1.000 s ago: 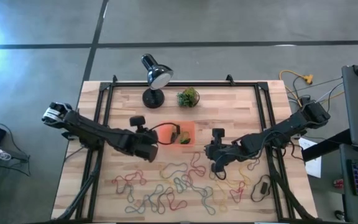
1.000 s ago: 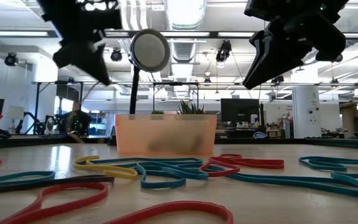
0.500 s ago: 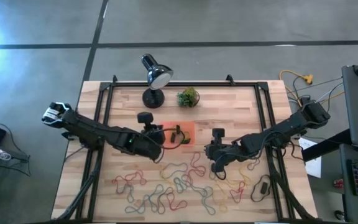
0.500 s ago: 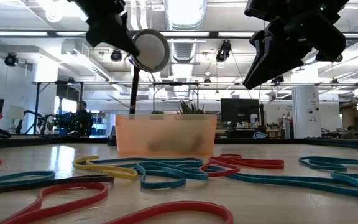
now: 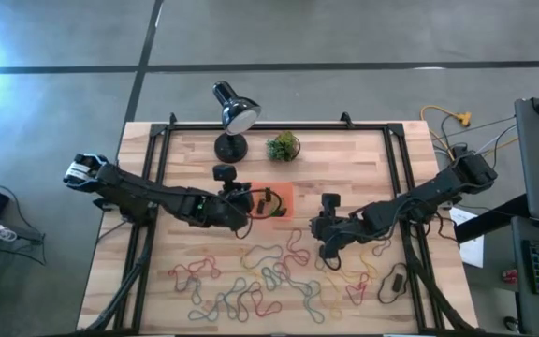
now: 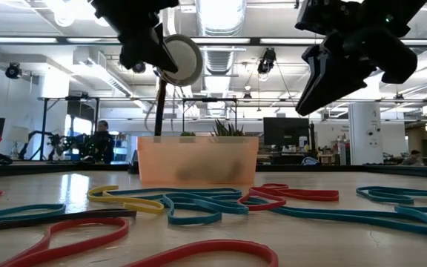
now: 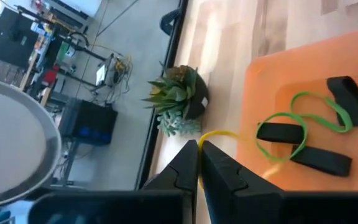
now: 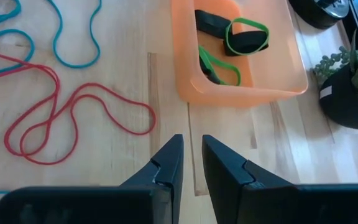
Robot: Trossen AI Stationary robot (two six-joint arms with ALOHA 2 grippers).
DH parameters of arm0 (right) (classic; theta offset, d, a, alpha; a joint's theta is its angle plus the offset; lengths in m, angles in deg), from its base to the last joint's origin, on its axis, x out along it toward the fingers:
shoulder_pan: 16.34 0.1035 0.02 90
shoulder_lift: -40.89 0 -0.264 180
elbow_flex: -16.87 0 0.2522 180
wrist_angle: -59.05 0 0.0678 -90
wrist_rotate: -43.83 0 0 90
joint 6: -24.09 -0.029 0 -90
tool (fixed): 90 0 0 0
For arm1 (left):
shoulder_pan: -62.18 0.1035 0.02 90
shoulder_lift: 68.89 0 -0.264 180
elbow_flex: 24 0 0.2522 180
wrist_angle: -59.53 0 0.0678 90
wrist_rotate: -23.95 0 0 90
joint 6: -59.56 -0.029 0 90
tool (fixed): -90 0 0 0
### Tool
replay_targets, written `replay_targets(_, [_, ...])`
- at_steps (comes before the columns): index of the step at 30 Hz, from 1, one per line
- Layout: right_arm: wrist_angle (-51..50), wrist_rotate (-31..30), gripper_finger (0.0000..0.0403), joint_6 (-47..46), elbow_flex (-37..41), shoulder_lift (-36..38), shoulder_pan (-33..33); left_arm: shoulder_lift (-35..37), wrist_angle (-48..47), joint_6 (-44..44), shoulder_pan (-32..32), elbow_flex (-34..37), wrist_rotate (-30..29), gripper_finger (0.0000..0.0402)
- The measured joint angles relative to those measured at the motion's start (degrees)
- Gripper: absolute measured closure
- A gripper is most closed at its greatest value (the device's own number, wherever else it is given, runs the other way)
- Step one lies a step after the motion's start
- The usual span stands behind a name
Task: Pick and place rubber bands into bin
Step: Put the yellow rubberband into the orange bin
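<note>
My table (image 5: 363,168) fills the centre of the high view. The desk lamp (image 5: 233,116) and potted plant (image 5: 284,146) stand along its upper edge. The orange bin (image 5: 279,200) sits at frame centre and contains black bands and a green band (image 8: 248,34). My left gripper (image 5: 247,199) hovers at the bin's left edge, fingers clenched on a yellow rubber band (image 7: 215,138) that hangs from the tips toward the bin. My right gripper (image 5: 324,245) hovers right of centre, below and to the right of the bin; its fingers stand slightly apart and grasp nothing. The remaining rubber bands (image 5: 269,276) lie scattered across the lower centre of the table.
</note>
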Motion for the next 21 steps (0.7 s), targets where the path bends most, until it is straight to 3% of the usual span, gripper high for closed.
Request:
replay_targets(5, [0.1, 0.0, 0.0349, 0.0, 0.2, 0.0, 0.0, 0.0, 5.3, -1.5, 0.1, 2.1, 0.3, 0.0402])
replay_targets(14, [0.2, 0.0, 0.0349, 0.2, 0.2, 0.0, 0.0, 0.0, 5.5, -3.0, 0.1, 2.2, 0.3, 0.0401])
replay_targets(21, [0.3, 0.0, 0.0349, 0.2, 0.2, 0.0, 0.0, -2.3, 7.5, -4.8, 0.3, 2.3, 0.3, 0.0354])
